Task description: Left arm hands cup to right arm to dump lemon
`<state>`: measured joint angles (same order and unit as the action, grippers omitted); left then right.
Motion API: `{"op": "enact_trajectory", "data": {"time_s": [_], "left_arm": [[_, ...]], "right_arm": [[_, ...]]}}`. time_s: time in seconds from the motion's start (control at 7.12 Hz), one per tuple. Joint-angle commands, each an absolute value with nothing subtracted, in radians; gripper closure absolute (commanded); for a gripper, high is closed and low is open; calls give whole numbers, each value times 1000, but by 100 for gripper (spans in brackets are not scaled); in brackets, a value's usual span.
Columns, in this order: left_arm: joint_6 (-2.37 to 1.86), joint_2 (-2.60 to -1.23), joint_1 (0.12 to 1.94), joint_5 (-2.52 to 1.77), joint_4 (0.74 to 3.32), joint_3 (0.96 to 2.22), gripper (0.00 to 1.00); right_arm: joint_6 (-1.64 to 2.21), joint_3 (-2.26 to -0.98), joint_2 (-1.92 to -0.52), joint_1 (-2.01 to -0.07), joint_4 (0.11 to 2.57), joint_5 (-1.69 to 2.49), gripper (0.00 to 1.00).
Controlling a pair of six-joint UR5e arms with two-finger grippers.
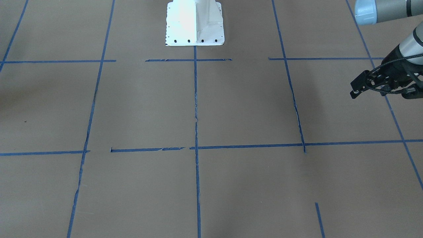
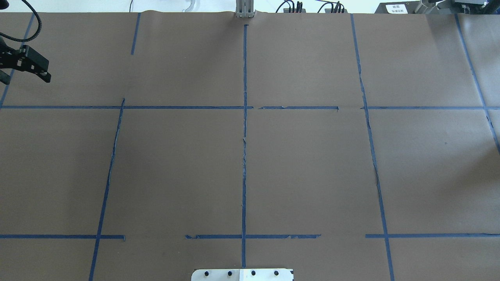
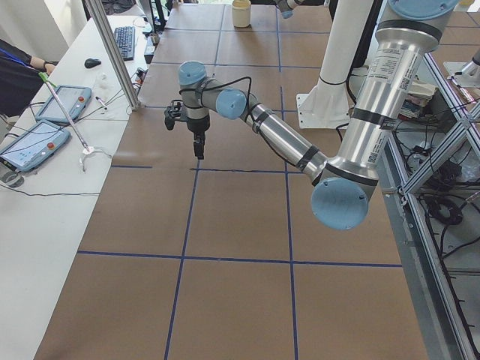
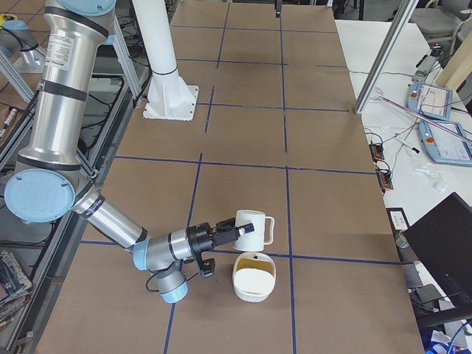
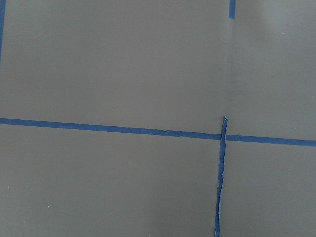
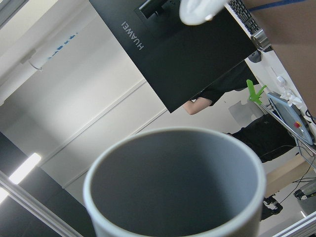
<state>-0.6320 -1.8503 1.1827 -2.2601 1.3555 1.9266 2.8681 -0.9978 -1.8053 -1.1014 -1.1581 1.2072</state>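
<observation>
Across the table in the front-facing view, the left gripper (image 1: pixel 381 90) hangs at the right edge above the brown table (image 1: pixel 142 109) with its blue tape (image 1: pixel 195 99) grid, jaws apart and holding nothing. Overhead, it sits at the far left edge, partly cut off. From the left end, its fingers are spread above a tape line. From the right end, the right gripper (image 4: pixel 227 232) meets the cup (image 4: pixel 248 230), which is tipped on its side just behind a white bowl (image 4: pixel 254 289) with a yellowish patch (image 4: pixel 254 259) inside. Those jaws clamp the cup. The left wrist camera shows table and tape. The right wrist camera looks into the cup's grey inside.
</observation>
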Motion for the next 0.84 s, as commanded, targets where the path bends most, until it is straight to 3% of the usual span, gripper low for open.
{"op": "enact_trajectory", "data": {"time_s": [0.0,0.7], "left_arm": [[-632,-1850,1183,-2260,1355,1927,0],[-630,-1850,1181,-2260,1355,1927,0]], "right_arm": [[2808,-999,-1805,-1101,-1152,1215,88],[2164,-1078,-1824,-1104,-1046,1365,92]]}}
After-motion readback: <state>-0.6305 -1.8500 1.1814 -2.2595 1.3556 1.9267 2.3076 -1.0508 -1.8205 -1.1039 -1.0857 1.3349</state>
